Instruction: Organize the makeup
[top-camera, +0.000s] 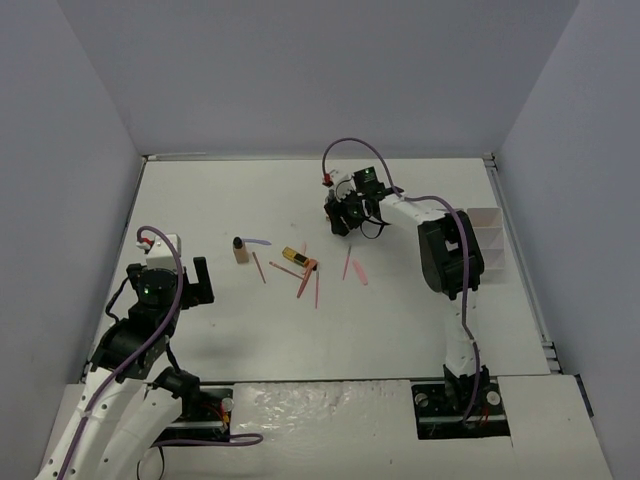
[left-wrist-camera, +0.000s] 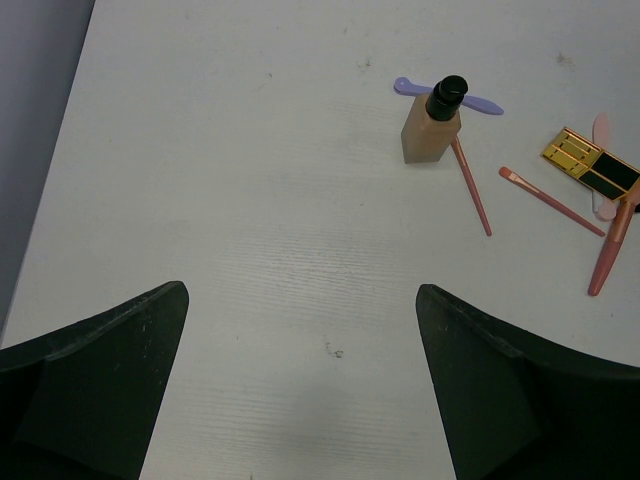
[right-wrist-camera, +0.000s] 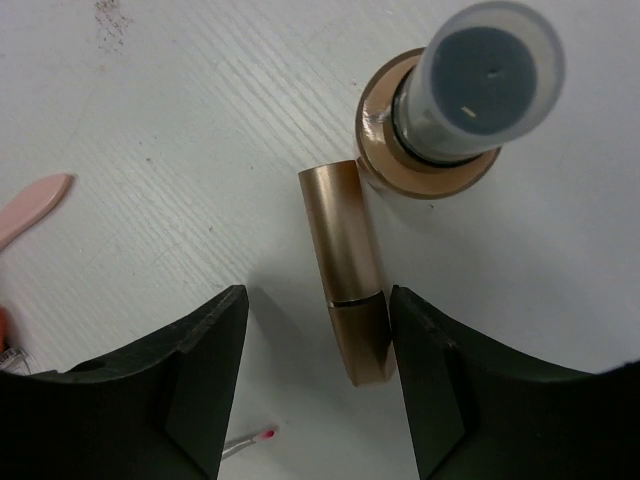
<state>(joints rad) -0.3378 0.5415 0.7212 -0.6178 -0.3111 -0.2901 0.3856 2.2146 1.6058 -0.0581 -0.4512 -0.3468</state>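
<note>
My right gripper (right-wrist-camera: 318, 297) is open over a gold lipstick tube (right-wrist-camera: 348, 262) that lies flat. The tube's near end sits between the jaws, close against the right finger (right-wrist-camera: 440, 380) and well clear of the left one. A tan bottle (right-wrist-camera: 432, 150) with a dark cap stands upright just beyond it. In the top view this gripper (top-camera: 345, 215) is at the table's far middle. My left gripper (left-wrist-camera: 302, 292) is open and empty over bare table. Ahead of it stand another tan bottle (left-wrist-camera: 430, 128), a lilac stick (left-wrist-camera: 480, 103), pink sticks (left-wrist-camera: 470, 185) and a gold-black lipstick (left-wrist-camera: 590, 168).
A white compartment tray (top-camera: 487, 250) stands at the table's right edge, behind the right arm. Loose pink sticks (top-camera: 305, 280) and two more (top-camera: 352, 268) lie mid-table. A pink spatula tip (right-wrist-camera: 35, 205) and a red-tipped thin stick (right-wrist-camera: 250, 440) lie near the right gripper.
</note>
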